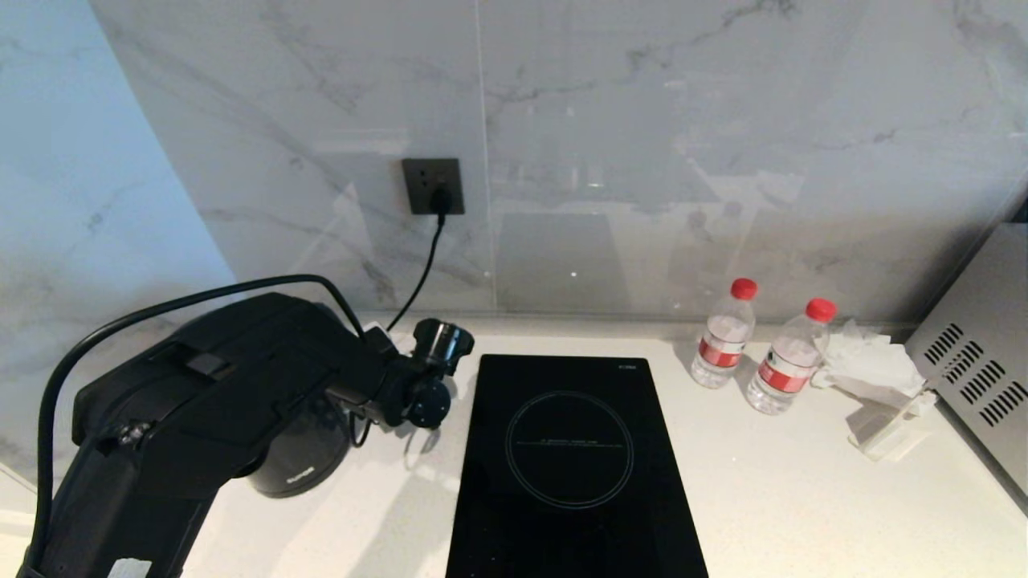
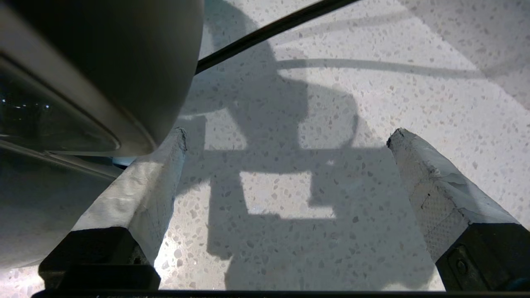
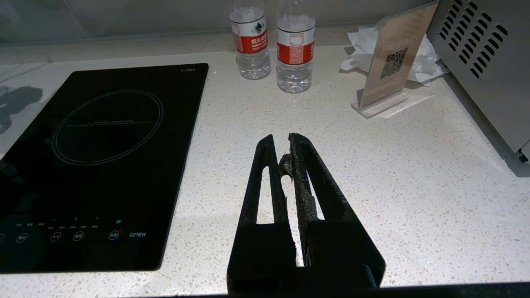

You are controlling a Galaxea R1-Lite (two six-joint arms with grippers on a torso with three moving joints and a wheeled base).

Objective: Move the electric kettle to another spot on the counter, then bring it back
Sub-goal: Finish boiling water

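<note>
The electric kettle (image 1: 301, 461), glossy black with small white lettering low on its side, stands at the left of the white speckled counter (image 1: 803, 498); my left arm (image 1: 241, 385) covers most of it. In the left wrist view its dark rounded body (image 2: 83, 62) fills one corner. My left gripper (image 2: 288, 134) hangs open just beside it, over bare counter, with one white-wrapped finger (image 2: 145, 186) close to the kettle's side and nothing between the jaws. My right gripper (image 3: 281, 142) is shut and empty above the counter, right of the hob.
A black glass hob (image 1: 570, 466) lies mid-counter. Two red-capped water bottles (image 1: 724, 337) (image 1: 791, 357), crumpled tissue (image 1: 871, 361) and a clear sign stand (image 1: 887, 429) sit at the back right by a vented metal appliance (image 1: 980, 361). A cord (image 1: 418, 281) drops from the wall socket (image 1: 434, 186).
</note>
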